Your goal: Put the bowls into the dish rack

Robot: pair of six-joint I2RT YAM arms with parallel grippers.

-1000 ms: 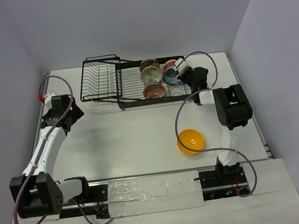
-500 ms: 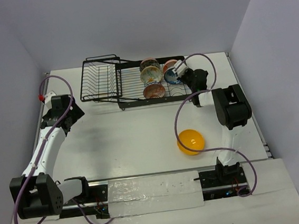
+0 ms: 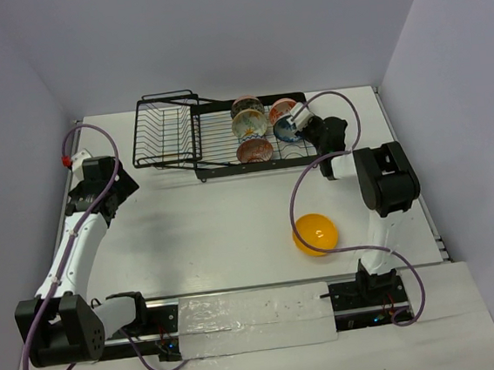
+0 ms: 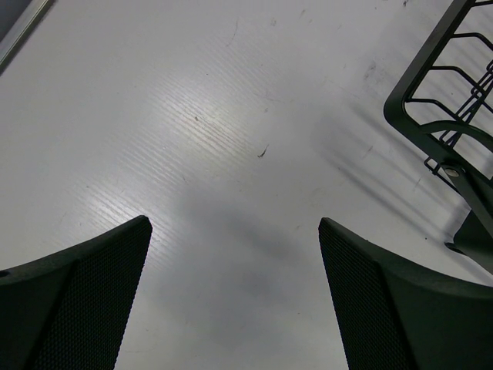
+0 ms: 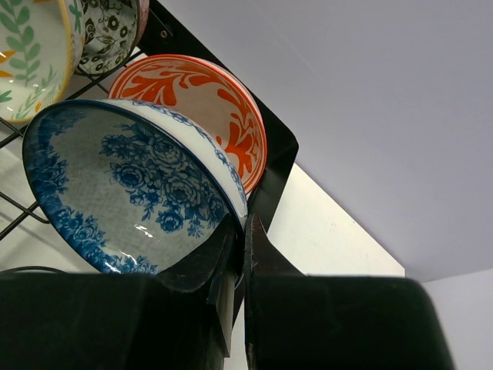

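The black wire dish rack (image 3: 181, 137) stands at the back of the table. Its right part holds the grey-black bowl (image 3: 246, 106), the white leaf bowl (image 3: 250, 125), the pink-red bowl (image 3: 254, 152) and the orange-red floral bowl (image 3: 281, 108). My right gripper (image 3: 304, 128) is shut on the rim of the blue bowl (image 3: 289, 128), which stands on edge in the rack beside the floral bowl (image 5: 202, 100). In the right wrist view the jaws (image 5: 245, 231) pinch the blue bowl's (image 5: 127, 189) rim. The orange-yellow bowl (image 3: 314, 234) lies on the table. My left gripper (image 3: 116, 190) is open and empty.
The rack's black end panel (image 5: 279, 154) stands right behind my right fingers. The rack's left corner (image 4: 431, 127) shows to the right of my left gripper (image 4: 235, 223), which hangs over bare white table. Walls close the table at the back and sides.
My right gripper has moved a little toward the near right, with the blue bowl still in the rack beside the floral bowl. The left arm has barely moved.
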